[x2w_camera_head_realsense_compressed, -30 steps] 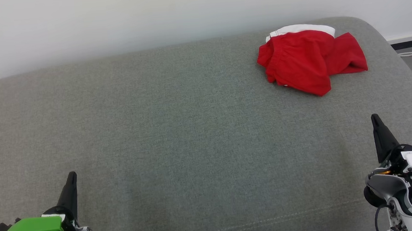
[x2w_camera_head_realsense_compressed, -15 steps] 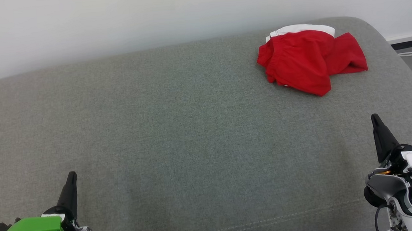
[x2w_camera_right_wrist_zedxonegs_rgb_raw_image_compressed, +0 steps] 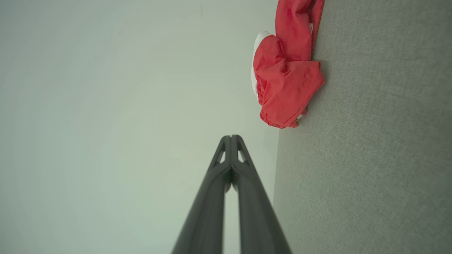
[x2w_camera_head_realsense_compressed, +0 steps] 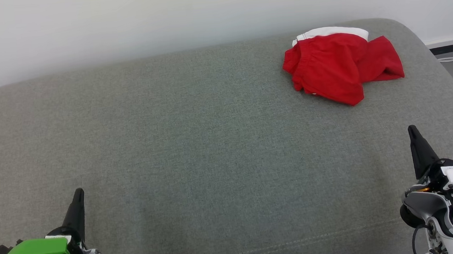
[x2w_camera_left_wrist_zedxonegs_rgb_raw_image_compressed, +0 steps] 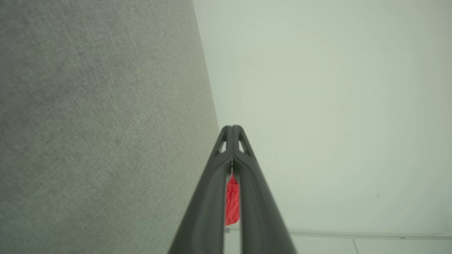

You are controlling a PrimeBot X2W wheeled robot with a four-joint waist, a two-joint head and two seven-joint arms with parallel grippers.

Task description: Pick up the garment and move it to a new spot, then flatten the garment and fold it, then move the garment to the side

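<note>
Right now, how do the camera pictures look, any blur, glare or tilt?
Head view: soft even light, no glare, red shorts sharp on the grey cushion. Left wrist view: turned sideways, left claw blurred near the lens. Right wrist view: also sideways, right claw soft up close, shorts paler, washed toward pink.

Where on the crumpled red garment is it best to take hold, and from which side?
Probably the pointed flap nearest the robot, on the crumpled red fabric garment with a white band: it juts over the grey fabric cushion. Come from the near right side, closest to the shut right tool.
</note>
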